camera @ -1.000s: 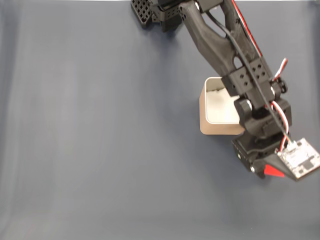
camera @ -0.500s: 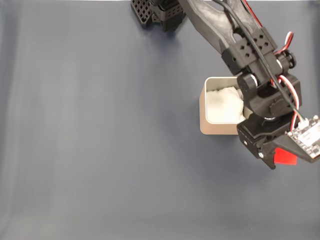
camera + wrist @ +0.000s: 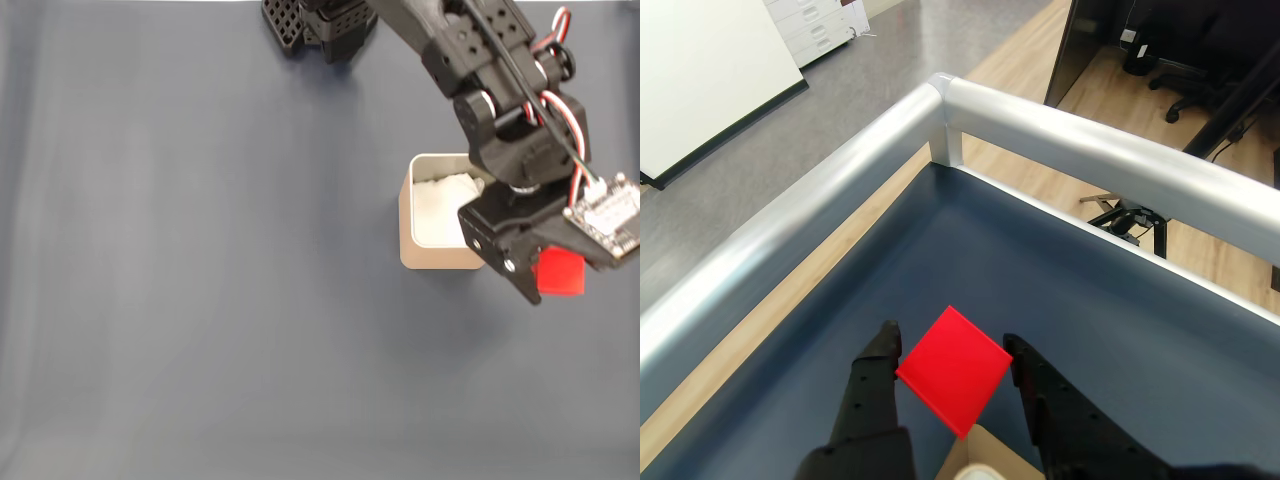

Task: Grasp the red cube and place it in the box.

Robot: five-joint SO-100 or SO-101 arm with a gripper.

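A dark blue-grey table surface [image 3: 200,300] carried the beige box [image 3: 430,255], resting directly on it right of centre in the fixed view. A silver rail [image 3: 820,200] bordered the table.

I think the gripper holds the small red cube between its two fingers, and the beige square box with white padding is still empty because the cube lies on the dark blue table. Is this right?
Not quite: the small red cube does not lie on the dark blue table. The wrist view shows it clamped between the fingers of the gripper, lifted. The beige square box holds just white padding.

Soft, even light fills both views; the desk [image 3: 200,300] shows faint shadows, the metal rail [image 3: 790,230] pale glare.
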